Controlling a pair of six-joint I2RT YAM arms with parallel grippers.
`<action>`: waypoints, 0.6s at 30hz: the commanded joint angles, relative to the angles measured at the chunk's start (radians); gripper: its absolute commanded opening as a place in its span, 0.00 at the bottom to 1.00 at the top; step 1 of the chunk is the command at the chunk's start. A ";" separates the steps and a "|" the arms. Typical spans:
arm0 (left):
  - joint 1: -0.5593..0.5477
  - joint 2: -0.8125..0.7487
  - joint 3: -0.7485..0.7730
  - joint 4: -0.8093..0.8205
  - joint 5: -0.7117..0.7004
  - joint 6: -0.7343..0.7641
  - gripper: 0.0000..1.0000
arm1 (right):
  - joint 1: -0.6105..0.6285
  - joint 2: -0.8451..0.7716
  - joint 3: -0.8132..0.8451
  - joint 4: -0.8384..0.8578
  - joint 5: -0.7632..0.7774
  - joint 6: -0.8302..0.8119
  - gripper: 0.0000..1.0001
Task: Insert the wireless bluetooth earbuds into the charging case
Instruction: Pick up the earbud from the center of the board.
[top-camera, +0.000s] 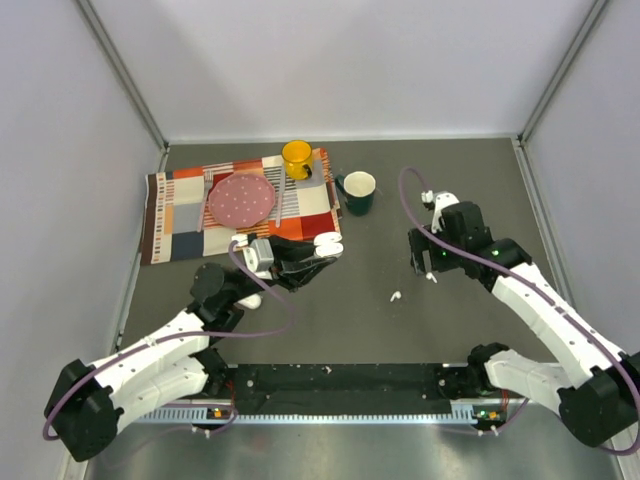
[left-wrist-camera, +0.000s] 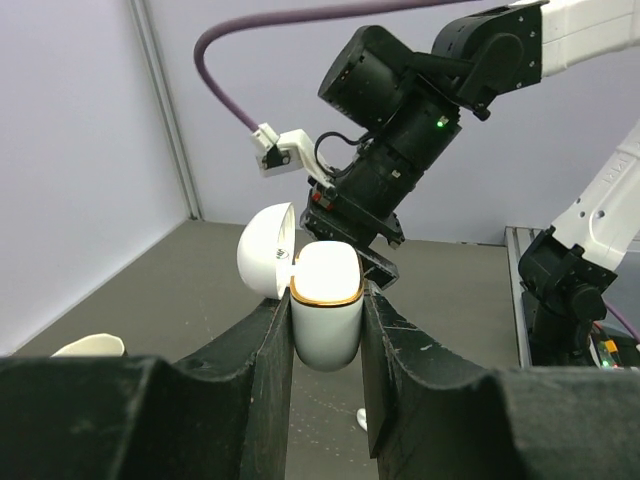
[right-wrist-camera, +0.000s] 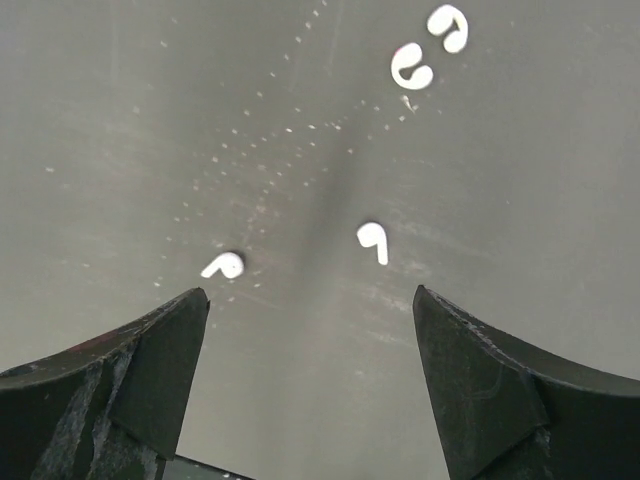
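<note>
My left gripper (top-camera: 318, 250) is shut on the white charging case (top-camera: 327, 242) and holds it above the table. In the left wrist view the gripper (left-wrist-camera: 327, 300) clamps the case body (left-wrist-camera: 325, 320) upright, and the lid (left-wrist-camera: 264, 250) is open, hinged to the left. My right gripper (top-camera: 424, 266) is open and empty, low over the table. In the right wrist view (right-wrist-camera: 310, 295) two white earbuds lie just beyond its fingertips, one in the middle (right-wrist-camera: 372, 241) and one at the left (right-wrist-camera: 224, 265). One earbud (top-camera: 396, 296) shows in the top view between the arms.
A dark green mug (top-camera: 358, 190), a yellow mug (top-camera: 297, 158) and a pink plate (top-camera: 241, 199) on a checked cloth (top-camera: 170, 215) stand at the back left. Two small curled white pieces (right-wrist-camera: 412, 68) lie farther out from the right gripper. Grey walls surround the table.
</note>
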 joint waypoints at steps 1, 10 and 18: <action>-0.003 -0.014 0.013 0.013 -0.009 0.015 0.00 | 0.000 0.065 0.050 -0.033 0.078 -0.082 0.81; -0.003 -0.044 -0.002 0.001 -0.015 0.021 0.00 | -0.001 0.299 0.053 -0.052 0.081 -0.095 0.62; -0.001 -0.075 -0.004 -0.047 -0.025 0.061 0.00 | -0.060 0.342 0.053 -0.035 0.046 -0.089 0.59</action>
